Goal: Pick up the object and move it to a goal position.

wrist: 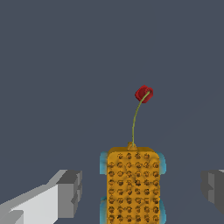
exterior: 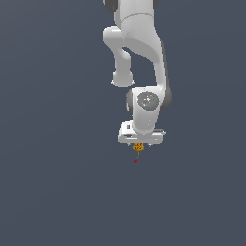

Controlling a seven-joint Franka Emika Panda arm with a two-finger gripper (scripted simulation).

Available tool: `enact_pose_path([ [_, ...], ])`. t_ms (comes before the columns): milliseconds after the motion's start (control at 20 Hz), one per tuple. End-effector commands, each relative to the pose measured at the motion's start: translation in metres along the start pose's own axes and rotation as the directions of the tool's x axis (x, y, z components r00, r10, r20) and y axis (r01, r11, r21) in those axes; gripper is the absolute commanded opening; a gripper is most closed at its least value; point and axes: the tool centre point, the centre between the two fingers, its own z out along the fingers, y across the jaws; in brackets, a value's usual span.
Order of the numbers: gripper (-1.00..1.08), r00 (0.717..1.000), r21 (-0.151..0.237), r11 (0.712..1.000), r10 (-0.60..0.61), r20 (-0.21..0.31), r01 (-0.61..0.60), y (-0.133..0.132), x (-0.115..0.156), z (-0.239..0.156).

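The object (wrist: 133, 186) is a small orange-yellow bumpy block with light blue patches on its sides and a thin stem. In the wrist view it lies between my two grey fingers (wrist: 65, 192), with a gap on each side. My gripper (wrist: 142, 187) is open and touches nothing. The object has a small red flower at the stem's tip. In the exterior view the object (exterior: 138, 147) shows right under the gripper (exterior: 139, 145), and the red flower (exterior: 135, 161) sits a little below it.
The white arm (exterior: 144, 62) reaches down from the top of the exterior view. A plain dark grey surface (exterior: 57, 182) fills the surroundings.
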Motion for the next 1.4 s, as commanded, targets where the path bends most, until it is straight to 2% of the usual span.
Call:
enact_pose_path([
  [0,1.0,1.0,0.0,1.0,0.0,0.001,0.0,0.0,-0.001,0.009],
  [250,1.0,1.0,0.0,1.0,0.001,0.0,-0.001,0.0,-0.001,0.034],
  [550,1.0,1.0,-0.001,1.0,0.001,-0.001,-0.001,-0.001,0.0,0.044],
  [600,-1.0,1.0,-0.001,1.0,0.001,-0.001,-0.001,-0.001,0.0,0.044],
  [1350,-1.0,1.0,0.0,1.0,0.001,-0.001,-0.001,0.002,0.001,0.035],
])
